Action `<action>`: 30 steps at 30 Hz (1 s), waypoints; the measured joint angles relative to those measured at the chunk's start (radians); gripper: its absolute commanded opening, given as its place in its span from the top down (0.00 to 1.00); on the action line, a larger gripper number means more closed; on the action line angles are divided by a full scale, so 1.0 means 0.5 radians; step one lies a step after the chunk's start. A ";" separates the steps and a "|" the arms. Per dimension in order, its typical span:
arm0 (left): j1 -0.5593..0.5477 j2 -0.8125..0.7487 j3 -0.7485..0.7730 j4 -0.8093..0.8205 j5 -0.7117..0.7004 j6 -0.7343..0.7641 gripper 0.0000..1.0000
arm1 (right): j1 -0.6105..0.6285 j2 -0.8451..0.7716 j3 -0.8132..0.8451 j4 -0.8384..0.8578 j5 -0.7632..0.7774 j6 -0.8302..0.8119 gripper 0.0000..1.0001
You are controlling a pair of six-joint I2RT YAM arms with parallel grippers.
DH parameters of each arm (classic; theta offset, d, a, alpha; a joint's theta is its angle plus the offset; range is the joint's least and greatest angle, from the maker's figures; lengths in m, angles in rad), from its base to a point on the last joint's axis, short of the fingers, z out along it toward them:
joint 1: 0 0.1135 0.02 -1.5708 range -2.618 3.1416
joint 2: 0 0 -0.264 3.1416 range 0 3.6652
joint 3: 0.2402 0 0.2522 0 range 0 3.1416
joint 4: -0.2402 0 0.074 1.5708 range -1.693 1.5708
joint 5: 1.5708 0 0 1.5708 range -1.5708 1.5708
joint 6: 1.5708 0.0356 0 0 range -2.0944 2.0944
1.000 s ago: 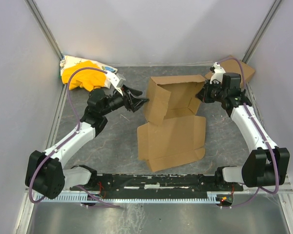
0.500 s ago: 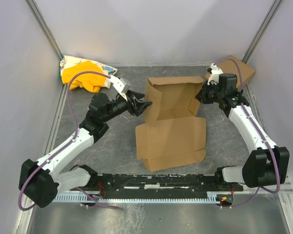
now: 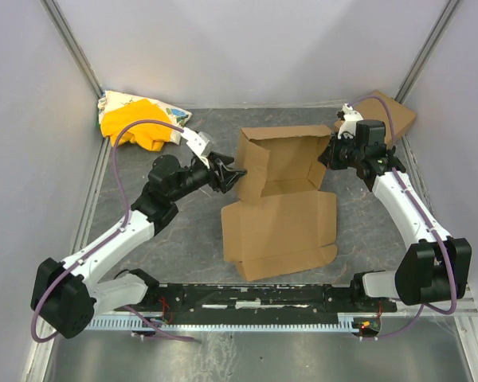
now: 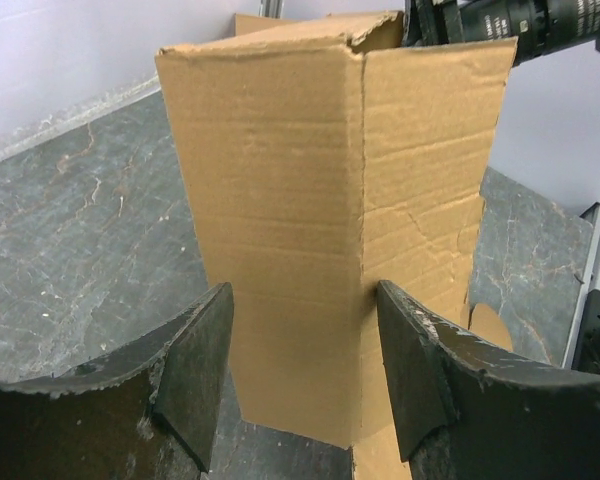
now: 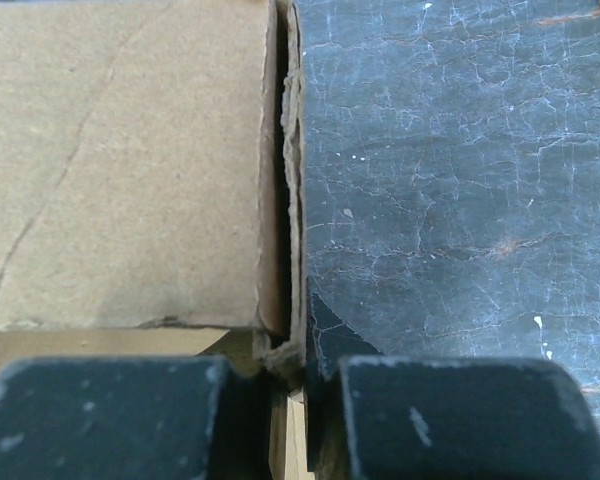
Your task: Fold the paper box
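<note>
A yellow-and-white cloth bundle (image 3: 139, 119) lies in the far left corner of the grey surface (image 3: 183, 239). Right of it, the left gripper (image 3: 227, 173) reaches toward the left upright corner of the paper box (image 3: 280, 215), its jaws apart with one finger on each side of that vertical crease. The paper box sits mid-surface between the two arms: its near panel lies flat, while its far part stands raised with the side walls turned up. At its right wall, the right gripper (image 3: 328, 156) is pinched together on the thin cardboard edge. A second brown box (image 3: 395, 111) rests in the far right corner.
</note>
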 measured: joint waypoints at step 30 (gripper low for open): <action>-0.282 0.410 0.192 -0.087 -1.125 0.232 0.88 | 0.183 -0.218 -0.114 0.011 0.291 0.030 0.95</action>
